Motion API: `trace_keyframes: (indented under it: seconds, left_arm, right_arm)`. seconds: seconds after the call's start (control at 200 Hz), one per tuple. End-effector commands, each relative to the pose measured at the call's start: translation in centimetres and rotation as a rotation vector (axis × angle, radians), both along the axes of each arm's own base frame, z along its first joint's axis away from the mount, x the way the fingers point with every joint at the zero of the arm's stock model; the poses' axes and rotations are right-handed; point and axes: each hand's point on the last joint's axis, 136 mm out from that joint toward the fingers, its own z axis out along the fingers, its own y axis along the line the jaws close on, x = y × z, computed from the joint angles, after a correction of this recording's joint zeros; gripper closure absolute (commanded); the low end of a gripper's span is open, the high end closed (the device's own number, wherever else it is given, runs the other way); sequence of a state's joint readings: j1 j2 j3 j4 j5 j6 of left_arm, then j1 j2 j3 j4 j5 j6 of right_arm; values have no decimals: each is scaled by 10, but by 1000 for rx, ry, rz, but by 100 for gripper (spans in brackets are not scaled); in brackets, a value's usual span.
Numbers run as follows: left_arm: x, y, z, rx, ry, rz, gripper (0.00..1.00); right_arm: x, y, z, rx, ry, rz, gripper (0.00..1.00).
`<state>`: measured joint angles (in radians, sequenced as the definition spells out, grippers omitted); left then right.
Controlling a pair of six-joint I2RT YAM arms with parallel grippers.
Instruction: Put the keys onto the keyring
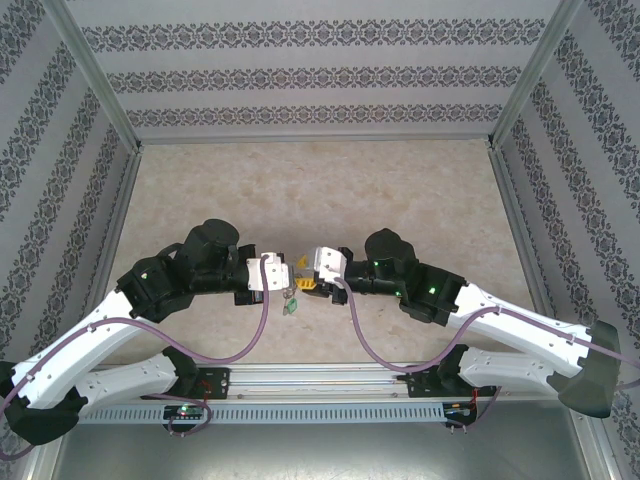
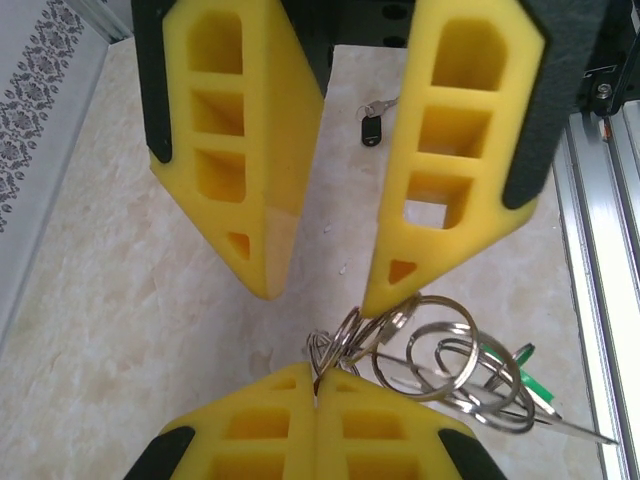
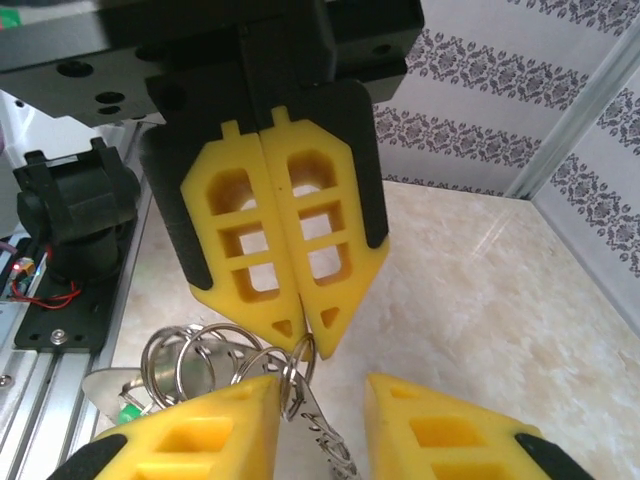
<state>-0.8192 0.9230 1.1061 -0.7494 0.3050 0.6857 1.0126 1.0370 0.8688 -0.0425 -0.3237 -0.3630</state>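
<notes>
The left gripper (image 2: 316,388), yellow foam jaws together, clamps the keyring (image 2: 432,362) by its shiny wire rings. The right gripper (image 2: 325,295) stands jaws apart; beyond it lies the black-headed key (image 2: 372,127).

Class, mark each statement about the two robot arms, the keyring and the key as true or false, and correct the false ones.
1. The left gripper is shut on the metal rings of the keyring. True.
2. The right gripper is clamped tight. False: its jaws stand apart.
3. The key lies on the table, apart from the rings. True.
4. The key has a red head. False: its head is black.
</notes>
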Motion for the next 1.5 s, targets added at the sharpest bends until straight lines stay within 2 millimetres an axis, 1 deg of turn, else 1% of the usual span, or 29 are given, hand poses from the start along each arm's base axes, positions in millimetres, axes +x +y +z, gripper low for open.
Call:
trace_keyframes:
  seconds: [0.0, 0.225, 0.525, 0.555, 0.669, 0.794, 0.864, 0.939, 0.959, 1.019, 1.199, 1.314, 1.419, 1.494]
  left_arm:
    - [-2, -5, 14, -14, -44, -30, 100]
    - [-3, -6, 17, -23, -44, -37, 100]
    - [-6, -5, 20, -35, -44, -40, 100]
    - [-6, -5, 20, -36, -44, -42, 100]
    - [-6, -6, 20, -39, -43, -43, 100]
    - [-10, -7, 26, -89, -33, -44, 100]
    - [-12, -8, 31, -142, -29, -33, 100]
    - [-16, -8, 41, -225, -28, -23, 91]
    - [-17, -8, 44, -250, -30, -20, 89]
    - [-20, -7, 53, -326, -29, -11, 86]
    - [-29, -8, 74, -480, -11, -31, 86]
    - [-33, -9, 81, -523, 0, -48, 85]
    - [-37, -8, 88, -548, -2, -60, 84]
    - [-39, -8, 91, -560, -1, -67, 82]
  right_arm:
    - [-10, 1, 14, 45, -4, 38, 70]
    - [-5, 5, 11, 30, 4, 22, 70]
    - [3, 5, 3, -16, 5, -13, 78]
    - [4, 6, 3, -16, 5, -15, 80]
    - [4, 5, 6, -12, -9, -18, 100]
    - [4, 4, 8, 0, -32, -17, 100]
    - [-1, 1, 16, 49, -61, -2, 100]
    - [-8, -4, 26, 124, -88, 10, 100]
    - [-10, -6, 31, 150, -98, 14, 100]
    - [-15, -9, 38, 187, -110, 34, 100]
    - [-29, -11, 48, 275, -115, 97, 100]
    - [-34, -13, 56, 331, -118, 115, 100]
    - [-40, -19, 69, 404, -128, 128, 100]
    - [-43, -21, 74, 433, -129, 135, 100]
